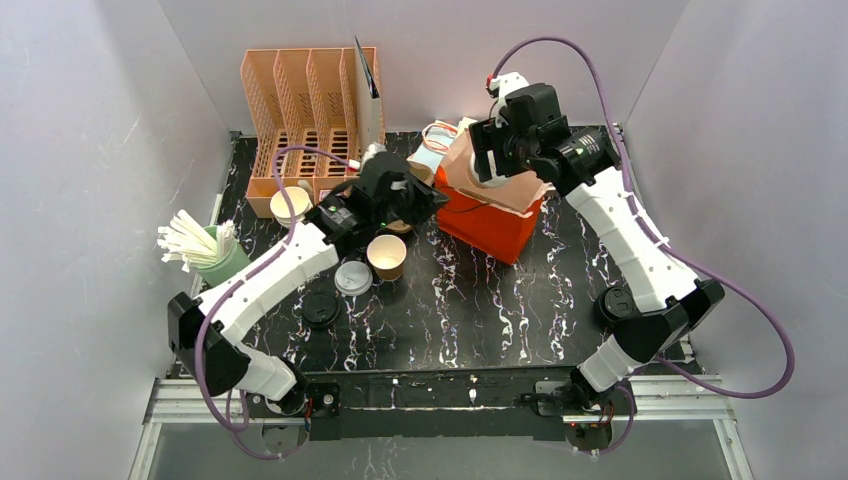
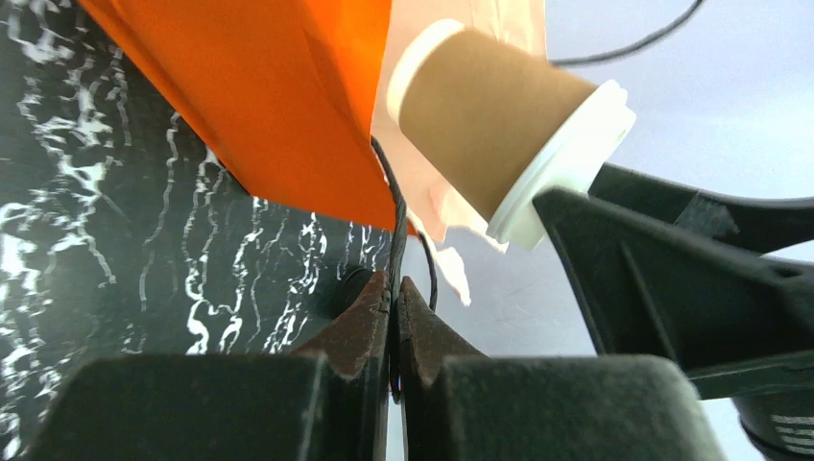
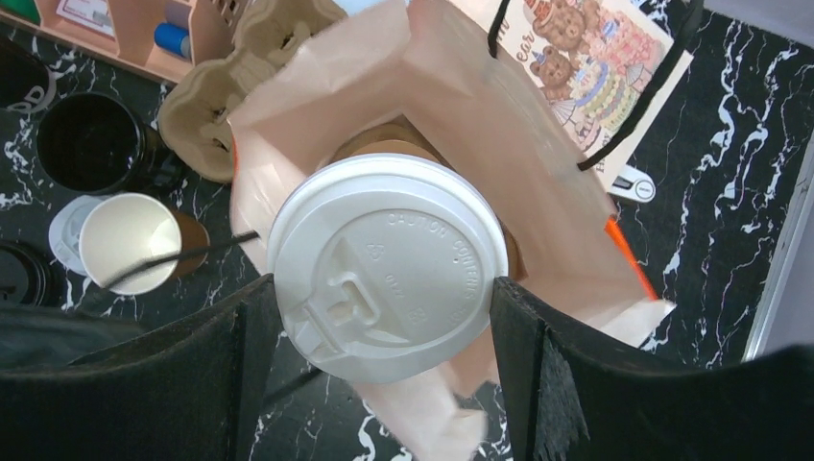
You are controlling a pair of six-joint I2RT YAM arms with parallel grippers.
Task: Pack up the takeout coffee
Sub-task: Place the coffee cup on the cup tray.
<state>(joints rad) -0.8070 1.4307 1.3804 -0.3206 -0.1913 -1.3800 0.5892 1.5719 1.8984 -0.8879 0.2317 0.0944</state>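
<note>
The takeout coffee (image 3: 389,264), a brown kraft cup with a white lid, sits between my right gripper's (image 3: 384,317) fingers, which are shut on it at the lid. Its brown body (image 2: 490,115) points bottom first into the open mouth of a paper bag (image 3: 499,125), orange outside (image 2: 269,86) and pale inside. My left gripper (image 2: 394,288) is shut on the bag's thin black cord handle (image 2: 398,221) and holds it taut. In the top view the right gripper (image 1: 490,160) is above the bag (image 1: 490,225), and the left gripper (image 1: 425,200) is just left of it.
A second, open kraft cup (image 1: 386,256) stands by a clear lid (image 1: 352,277) and a black lid (image 1: 321,310). A black cup (image 3: 91,144) and a pulp cup carrier (image 3: 240,96) lie near the bag. A peach rack (image 1: 310,110) stands at the back; a green cup of sticks (image 1: 205,250) at the left.
</note>
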